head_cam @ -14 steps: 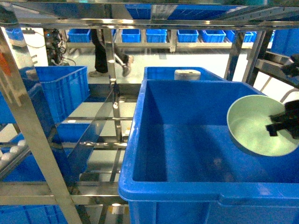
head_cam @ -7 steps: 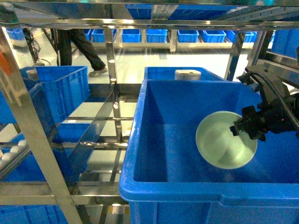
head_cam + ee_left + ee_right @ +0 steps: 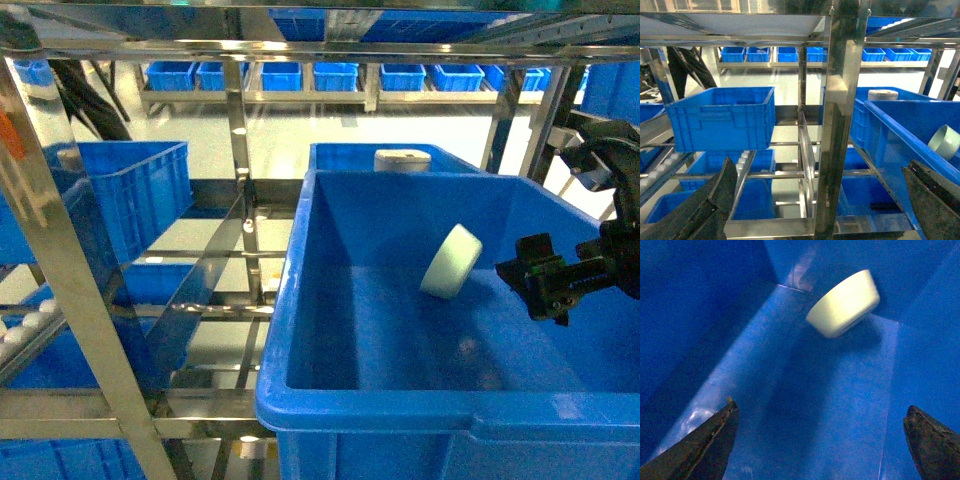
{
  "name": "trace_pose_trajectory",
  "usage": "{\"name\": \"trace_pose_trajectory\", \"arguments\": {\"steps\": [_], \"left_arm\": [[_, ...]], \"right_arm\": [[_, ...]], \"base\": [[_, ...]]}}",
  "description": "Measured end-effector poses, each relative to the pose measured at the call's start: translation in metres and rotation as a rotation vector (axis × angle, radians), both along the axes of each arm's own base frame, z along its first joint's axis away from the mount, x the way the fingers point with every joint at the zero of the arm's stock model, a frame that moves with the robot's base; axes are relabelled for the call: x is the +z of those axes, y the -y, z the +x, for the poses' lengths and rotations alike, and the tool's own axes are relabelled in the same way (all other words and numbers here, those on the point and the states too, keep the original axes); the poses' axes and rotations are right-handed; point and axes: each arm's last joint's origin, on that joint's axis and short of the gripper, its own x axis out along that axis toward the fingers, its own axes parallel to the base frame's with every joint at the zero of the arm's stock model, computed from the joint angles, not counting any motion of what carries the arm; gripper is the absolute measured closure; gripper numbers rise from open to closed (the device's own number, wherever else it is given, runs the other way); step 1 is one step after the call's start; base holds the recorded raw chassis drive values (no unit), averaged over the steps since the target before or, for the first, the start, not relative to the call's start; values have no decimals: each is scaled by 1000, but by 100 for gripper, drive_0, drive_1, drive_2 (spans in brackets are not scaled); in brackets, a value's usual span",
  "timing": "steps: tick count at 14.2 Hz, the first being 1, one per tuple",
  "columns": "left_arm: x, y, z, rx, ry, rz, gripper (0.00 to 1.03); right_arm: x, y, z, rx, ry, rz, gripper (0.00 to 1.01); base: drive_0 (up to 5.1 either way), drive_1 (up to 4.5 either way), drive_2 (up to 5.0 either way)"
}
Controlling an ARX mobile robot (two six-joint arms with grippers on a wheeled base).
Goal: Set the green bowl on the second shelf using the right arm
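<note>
While your right gripper [image 3: 540, 285] hangs inside the big blue bin [image 3: 400, 420] on the second shelf [image 3: 150, 405], its jaws are spread apart and hold nothing. You can see this best in the right wrist view, where the 2 dark fingertips [image 3: 700, 445] sit at the bottom corners with bare blue bin floor between them.

The green bowl [image 3: 450, 261] is inside the bin, apart from the jaws and to their left in your head view. It is tipped steeply on its side, with its underside and sloping wall facing the cameras; whether it touches the bin floor or wall, you cannot tell from these views. In the right wrist view the bowl [image 3: 844, 303] shows near the far corner of the bin, well ahead of the fingertips.

Your left gripper [image 3: 820, 210] is outside the bin, facing the steel upright [image 3: 837, 120] of the rack, and its jaws are also apart and empty. From that wrist you catch the bowl [image 3: 945, 142] over the bin's near wall.

Behind the bin, a grey-white lidded container [image 3: 402, 159] sits in another blue bin [image 3: 340, 157].
</note>
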Motion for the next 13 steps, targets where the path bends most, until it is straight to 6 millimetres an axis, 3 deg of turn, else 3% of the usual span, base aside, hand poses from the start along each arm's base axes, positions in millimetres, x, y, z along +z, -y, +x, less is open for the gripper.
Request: {"name": "trace_pose_trajectory", "arguments": {"steps": [5,8,10,11,12,13], "left_arm": [[0,0,0,0,0,0,5],[0,0,0,0,0,0,5],[0,0,0,0,0,0,5],[0,0,0,0,0,0,5],[0,0,0,0,0,0,5],[0,0,0,0,1,0,5]], "right_arm": [[-1,1,-43,12,24,-8,3],[35,-1,-78,28,143,-42,3],[66,9,-120,-8,217,-40,3],[99,27,-165,-83,299,-35,3],[130,31,-219,-127,410,5,3],[128,31,-217,-133,386,13,3]], "base": [[0,0,0],[0,0,0],[0,0,0],[0,0,0],[0,0,0],[0,0,0]]}}
